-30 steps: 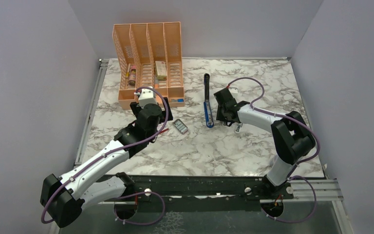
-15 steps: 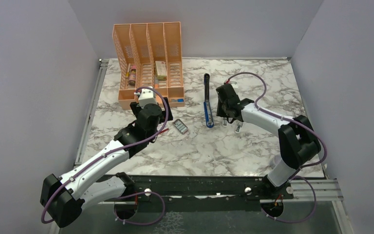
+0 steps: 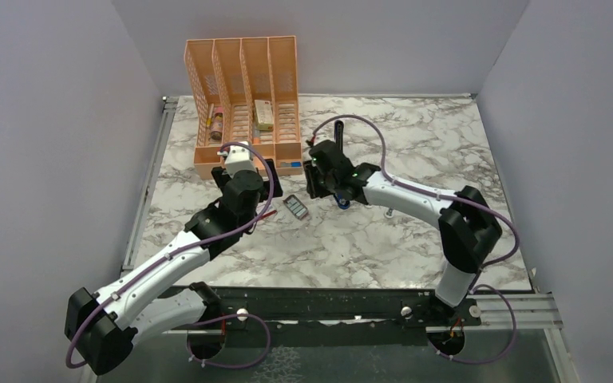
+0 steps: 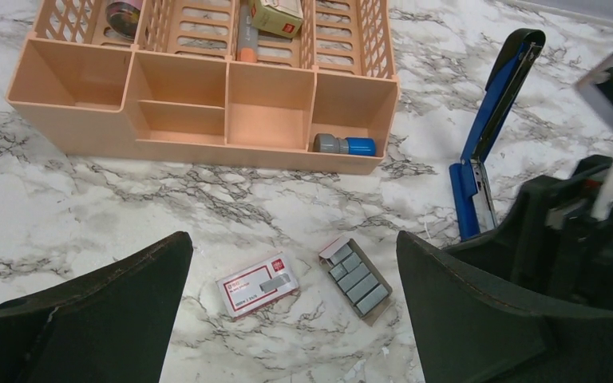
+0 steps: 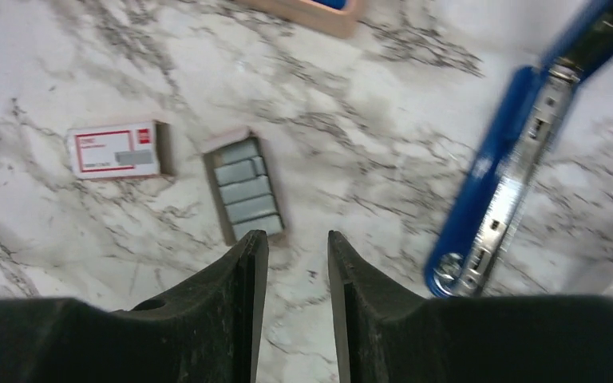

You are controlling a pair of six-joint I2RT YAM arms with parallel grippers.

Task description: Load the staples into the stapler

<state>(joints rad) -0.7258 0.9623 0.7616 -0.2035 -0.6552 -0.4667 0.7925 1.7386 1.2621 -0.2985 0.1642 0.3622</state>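
Note:
The staples (image 3: 296, 208) lie as grey strips in a small open tray on the marble; they show in the left wrist view (image 4: 358, 277) and the right wrist view (image 5: 247, 190). Their red-and-white box (image 4: 257, 284) lies just left of the tray and also shows in the right wrist view (image 5: 116, 150). The blue stapler (image 4: 491, 136) lies opened flat, its black arm (image 3: 338, 136) pointing away. My left gripper (image 4: 291, 319) is wide open and empty above box and tray. My right gripper (image 5: 297, 247) is empty with a narrow gap between its jaws, over the marble between tray and stapler (image 5: 503, 183).
A peach desk organizer (image 3: 243, 104) stands at the back left, holding a bottle, a box and a blue-grey item (image 4: 345, 145). A small white piece (image 3: 389, 211) lies right of the stapler. Grey walls close off three sides.
My right arm has swung left from the stapler's right side, across it, to just beside the staple tray. My left arm has barely moved.

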